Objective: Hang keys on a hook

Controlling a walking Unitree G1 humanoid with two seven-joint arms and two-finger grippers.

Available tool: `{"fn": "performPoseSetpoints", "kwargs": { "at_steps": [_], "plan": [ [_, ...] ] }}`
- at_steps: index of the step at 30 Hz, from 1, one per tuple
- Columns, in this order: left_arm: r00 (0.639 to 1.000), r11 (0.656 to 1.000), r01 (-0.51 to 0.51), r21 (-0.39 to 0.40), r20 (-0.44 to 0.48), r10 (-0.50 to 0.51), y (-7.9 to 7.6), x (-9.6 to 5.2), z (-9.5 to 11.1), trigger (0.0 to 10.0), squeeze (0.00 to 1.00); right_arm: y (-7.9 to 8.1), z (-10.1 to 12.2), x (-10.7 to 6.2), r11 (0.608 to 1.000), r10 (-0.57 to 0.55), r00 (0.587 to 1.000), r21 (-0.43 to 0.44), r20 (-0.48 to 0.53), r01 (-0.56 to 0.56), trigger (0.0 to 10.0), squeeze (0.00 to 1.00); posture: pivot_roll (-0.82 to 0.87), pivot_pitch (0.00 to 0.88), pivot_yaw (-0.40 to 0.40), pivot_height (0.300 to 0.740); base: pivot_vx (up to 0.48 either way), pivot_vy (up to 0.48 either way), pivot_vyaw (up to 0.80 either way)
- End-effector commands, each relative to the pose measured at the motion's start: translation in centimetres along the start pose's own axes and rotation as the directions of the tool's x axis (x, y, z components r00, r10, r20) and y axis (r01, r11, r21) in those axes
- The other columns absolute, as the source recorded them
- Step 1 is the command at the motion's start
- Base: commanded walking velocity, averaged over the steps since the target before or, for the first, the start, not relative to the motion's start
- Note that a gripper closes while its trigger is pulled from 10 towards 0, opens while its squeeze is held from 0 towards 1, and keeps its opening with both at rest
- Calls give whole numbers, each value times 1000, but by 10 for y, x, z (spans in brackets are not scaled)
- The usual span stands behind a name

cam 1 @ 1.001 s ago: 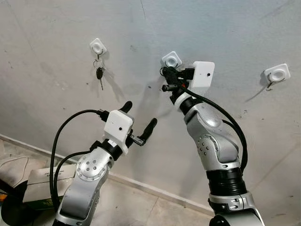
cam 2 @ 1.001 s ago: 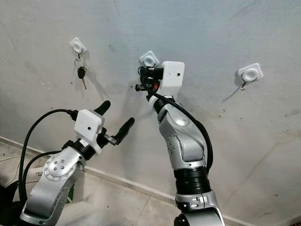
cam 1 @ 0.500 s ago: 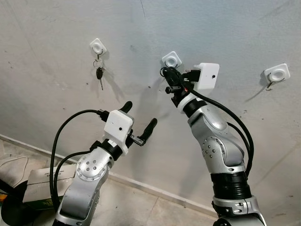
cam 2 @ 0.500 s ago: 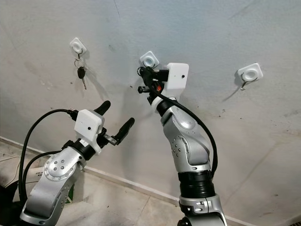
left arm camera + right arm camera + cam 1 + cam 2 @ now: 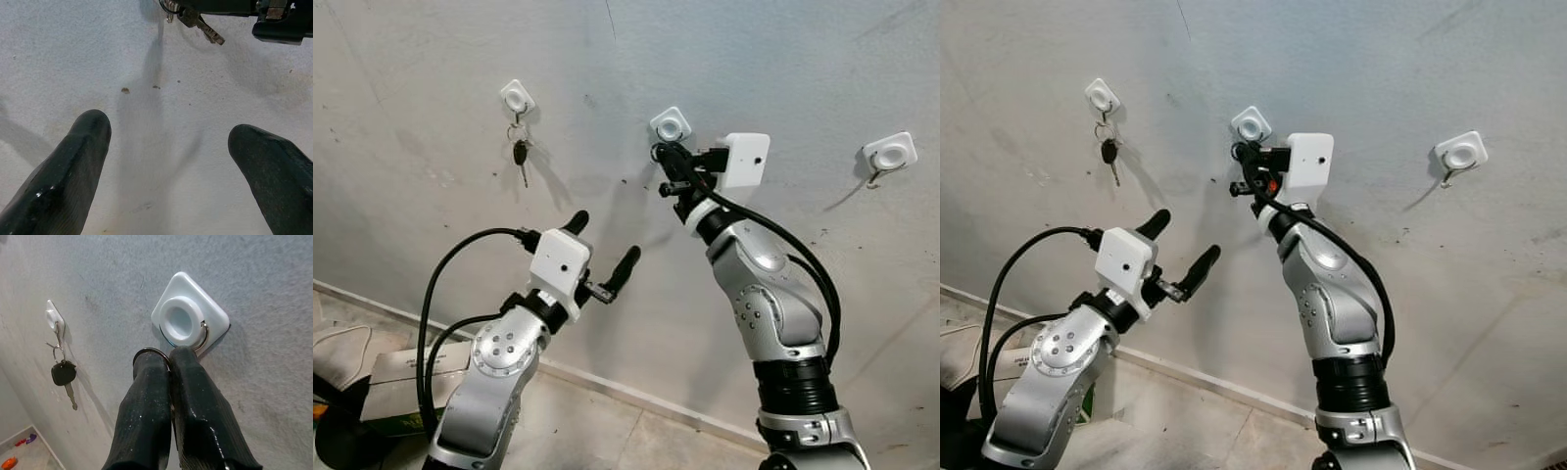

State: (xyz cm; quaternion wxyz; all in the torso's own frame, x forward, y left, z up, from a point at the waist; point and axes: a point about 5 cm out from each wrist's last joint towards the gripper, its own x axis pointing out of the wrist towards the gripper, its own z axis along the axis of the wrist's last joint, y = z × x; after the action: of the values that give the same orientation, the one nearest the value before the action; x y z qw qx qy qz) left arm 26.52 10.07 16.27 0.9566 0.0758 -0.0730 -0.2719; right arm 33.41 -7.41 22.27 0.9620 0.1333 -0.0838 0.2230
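Right hand pressed a key ring up to the middle wall hook.

A rough grey plaster wall point(image 5: 783, 59) carried three white square stick-on hooks. The right hand point(image 5: 168, 363), fingers clamped together on a thin metal key ring point(image 5: 146, 351) with brass keys point(image 5: 203, 27) dangling below, held the ring just under the middle white hook point(image 5: 188, 316), touching its wire prong. The left hand point(image 5: 602, 257) hovered lower, fingers spread and holding nothing. A black-headed key point(image 5: 521, 155) hung from the left white hook point(image 5: 517, 97); the right white hook point(image 5: 889, 153) sat well apart.
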Motion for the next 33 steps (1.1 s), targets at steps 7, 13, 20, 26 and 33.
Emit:
{"fn": "performPoseSetpoints", "kwargs": {
  "at_steps": [7,13,20,26,33],
  "plan": [
    [1000,1000,-4,4,-9,4,1,-1,-1,10000,0,1,5,5,1000,-21,999,-14,26,21,10000,0,98,0,33,740,0,0,0],
    [1000,1000,-4,3,-9,4,2,-1,0,10000,0,0,5,7,999,-38,999,-16,33,39,10000,0,98,0,34,740,0,0,0],
    [1000,1000,-5,4,-10,5,2,-1,0,10000,0,-2,5,8,998,-54,998,-23,35,54,10000,0,101,0,33,740,0,0,0],
    [1000,1000,-6,3,-10,6,2,-1,0,10000,0,-6,3,8,994,-86,996,-65,5,87,10000,0,100,0,34,740,0,0,0],
    [1000,1000,-5,2,-10,5,2,0,0,10000,0,-8,1,8,989,-110,994,-98,-7,109,10000,0,99,0,34,740,0,0,0]
  ]
}}
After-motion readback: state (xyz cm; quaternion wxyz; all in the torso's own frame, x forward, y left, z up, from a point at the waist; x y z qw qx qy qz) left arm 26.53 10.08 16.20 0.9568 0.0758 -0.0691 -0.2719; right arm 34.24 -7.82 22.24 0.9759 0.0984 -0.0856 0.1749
